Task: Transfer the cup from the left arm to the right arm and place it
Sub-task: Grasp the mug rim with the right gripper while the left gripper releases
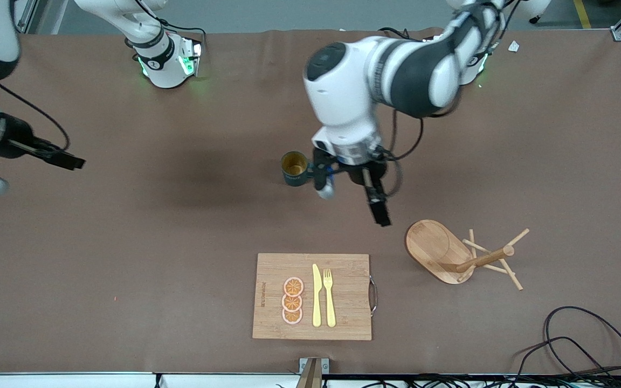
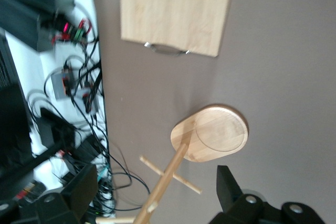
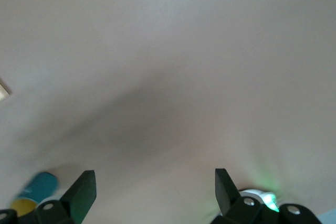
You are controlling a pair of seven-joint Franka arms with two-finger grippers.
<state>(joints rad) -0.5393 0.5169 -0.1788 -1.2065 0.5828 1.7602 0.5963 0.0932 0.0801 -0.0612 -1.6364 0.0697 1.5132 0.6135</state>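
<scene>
Reaching in at the right arm's end of the table, the right gripper (image 1: 68, 160) hangs above bare brown tabletop (image 1: 181, 269) with nothing between its fingers (image 3: 84, 190), which stand wide apart in its own wrist view; that same view catches the cup (image 3: 37, 192) only as a small teal and yellow shape near one finger, well apart from it. Toward the middle of the table the cup (image 1: 295, 168) stands upright on the cloth, its mustard inside open to the camera and its handle facing the left arm's wrist. Just beside it, on the side toward the left arm's end, the left gripper (image 1: 351, 196) hangs high over the table, its fingers (image 2: 228, 187) spread and empty (the wrist view shows only the rack and board between them, no cup). The wrist camera's dark mount appears right against the cup's wall in the front view, though it is actually high above it. Nearer the front camera lies a wooden cutting board (image 1: 353, 318) carrying three orange slices (image 1: 292, 300), a yellow knife (image 1: 316, 295) and a yellow fork (image 1: 330, 296). Farther toward the left arm's end, a wooden peg rack (image 1: 450, 257) stands upright, oval base flat on the table and pegs pointing outward.
</scene>
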